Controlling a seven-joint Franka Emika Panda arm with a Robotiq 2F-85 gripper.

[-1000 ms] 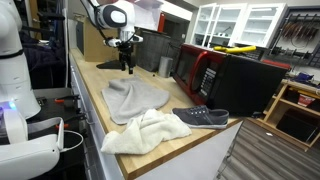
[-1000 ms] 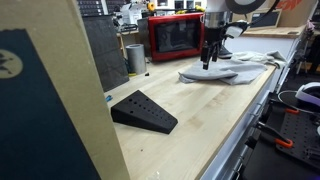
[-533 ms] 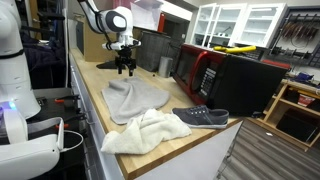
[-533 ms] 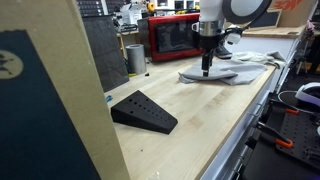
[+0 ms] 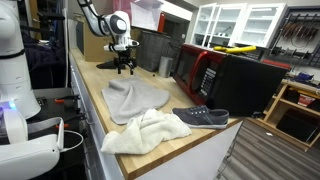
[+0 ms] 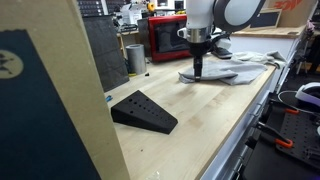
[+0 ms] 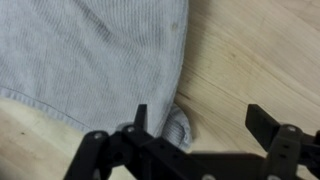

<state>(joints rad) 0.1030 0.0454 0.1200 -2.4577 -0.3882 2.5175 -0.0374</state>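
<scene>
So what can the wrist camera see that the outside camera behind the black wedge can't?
Only the wrist view shows the knitted ribs of the grey cloth up close, and its corner lying beside one finger of the open gripper. Only the exterior view shows the black wedge, the red microwave, the metal cup and the white arm above. Both show the grey cloth, the gripper at its edge and the wooden table.
</scene>
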